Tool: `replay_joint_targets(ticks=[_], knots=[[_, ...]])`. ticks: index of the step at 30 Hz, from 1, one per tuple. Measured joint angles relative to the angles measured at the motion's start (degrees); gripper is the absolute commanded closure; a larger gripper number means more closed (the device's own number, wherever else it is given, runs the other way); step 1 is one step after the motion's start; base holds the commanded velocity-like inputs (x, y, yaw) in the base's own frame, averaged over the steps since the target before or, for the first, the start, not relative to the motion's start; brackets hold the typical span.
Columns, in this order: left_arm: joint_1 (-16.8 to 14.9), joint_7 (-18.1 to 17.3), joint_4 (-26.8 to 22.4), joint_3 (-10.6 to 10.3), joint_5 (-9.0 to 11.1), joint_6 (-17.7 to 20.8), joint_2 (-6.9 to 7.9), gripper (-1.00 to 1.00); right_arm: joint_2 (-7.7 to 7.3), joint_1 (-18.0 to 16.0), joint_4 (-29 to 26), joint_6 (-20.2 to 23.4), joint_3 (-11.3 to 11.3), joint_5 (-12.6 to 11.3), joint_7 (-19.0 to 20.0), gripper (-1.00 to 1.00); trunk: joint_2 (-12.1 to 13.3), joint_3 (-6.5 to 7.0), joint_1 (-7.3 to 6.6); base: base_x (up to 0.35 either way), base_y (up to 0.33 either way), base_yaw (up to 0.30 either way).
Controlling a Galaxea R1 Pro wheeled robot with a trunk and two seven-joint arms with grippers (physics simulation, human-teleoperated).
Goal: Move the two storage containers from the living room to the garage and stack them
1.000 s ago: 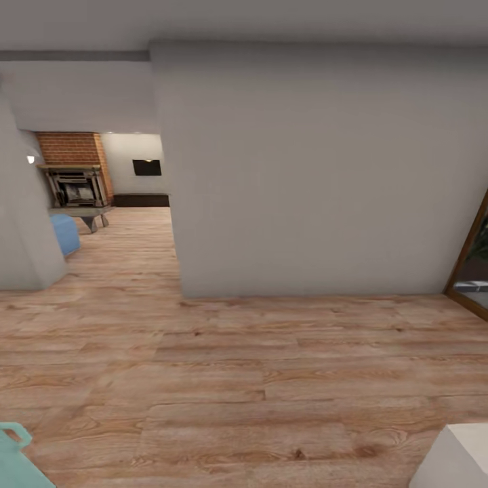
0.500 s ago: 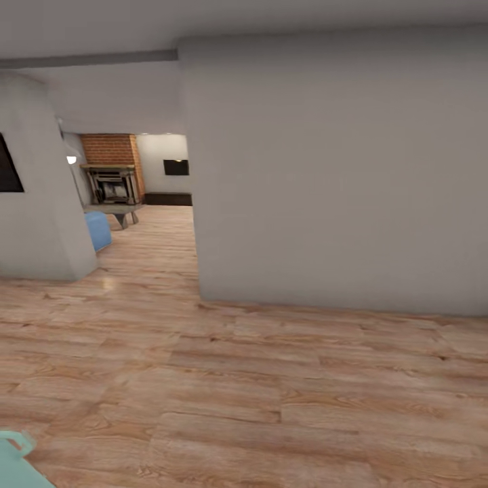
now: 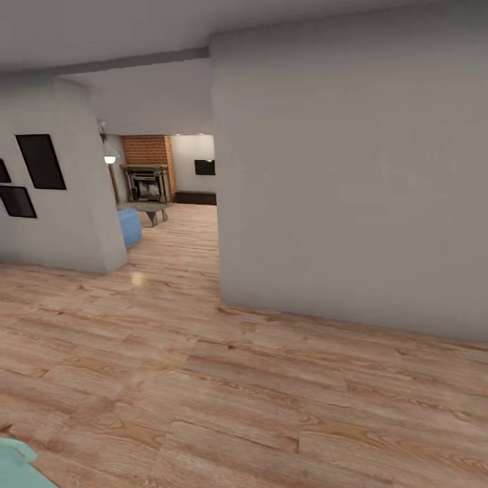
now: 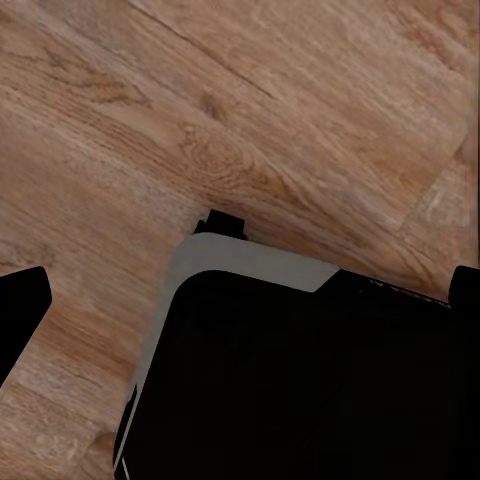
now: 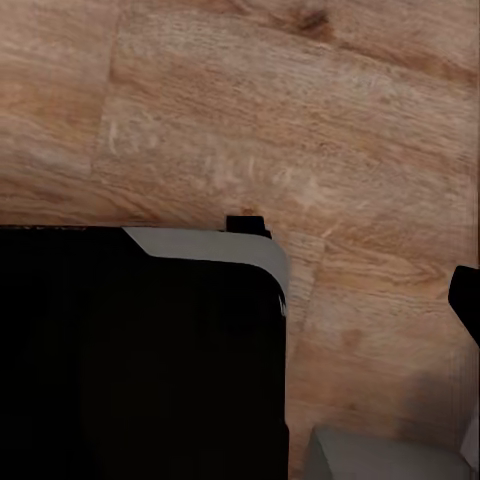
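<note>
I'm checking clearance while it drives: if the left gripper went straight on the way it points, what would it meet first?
Probably the robot's own dark base, which lies below the left gripper in the left wrist view, with the wood floor beyond it. Depth is unclear, so the floor could come first.

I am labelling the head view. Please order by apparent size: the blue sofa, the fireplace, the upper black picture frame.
1. Upper black picture frame, much nearer the camera
2. Fireplace and blue sofa: too alike to rank
</note>
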Motion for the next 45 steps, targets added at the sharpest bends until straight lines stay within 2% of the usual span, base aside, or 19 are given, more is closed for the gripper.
replay_joint_targets(ticks=[20,34,45], knots=[[0.00,0.00,0.00,0.00,0.00,0.02,0.00,-1.00,0.02,-0.01,0.00,-0.09,0.00,0.00,-0.01,-1.00,0.00,0.02,0.00,0.303,-0.128,0.271],[0.00,0.00,0.00,0.00,0.03,0.01,-0.02,-1.00,0.05,0.01,0.00,-0.10,-0.08,-0.13,-0.01,-1.00,0.00,0.68,0.00,0.303,-0.126,0.237],[-0.01,0.00,0.01,0.00,0.02,0.00,-0.09,-1.00,0.01,0.00,0.00,-0.05,-0.05,-0.05,0.02,-1.00,0.00,0.98,0.00,0.303,-0.125,0.074]])
